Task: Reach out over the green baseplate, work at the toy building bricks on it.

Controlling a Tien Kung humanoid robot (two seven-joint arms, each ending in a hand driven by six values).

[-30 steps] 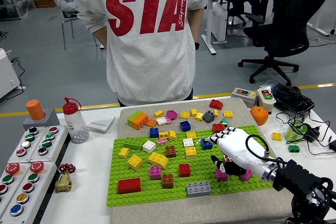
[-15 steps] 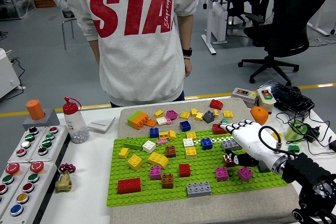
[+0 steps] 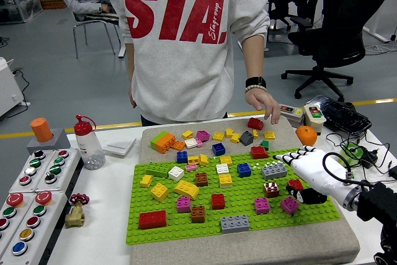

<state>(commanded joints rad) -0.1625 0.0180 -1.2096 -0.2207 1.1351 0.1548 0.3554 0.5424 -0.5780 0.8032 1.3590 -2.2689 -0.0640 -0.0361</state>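
— Where's your right hand point(image 3: 313, 175)?
— Over the green baseplate's point(image 3: 186, 218) right edge, fingers loosely curled, holding nothing, thumb by a red brick point(image 3: 295, 185).
— Bricks?
— Scattered across it.

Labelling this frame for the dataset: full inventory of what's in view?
green baseplate: one, on a beige mat, table centre
toy building bricks: many, mixed colours, on the baseplate and the mat behind
spray bottle: one, clear, red cap, left
button panels: two, grey, far left
orange cylinder: one, left rear
brass valve: one, left front
orange ball: one, right
person's hand: one, lowered over the rear bricks
right hand: white, over the baseplate's right edge, fingers extended
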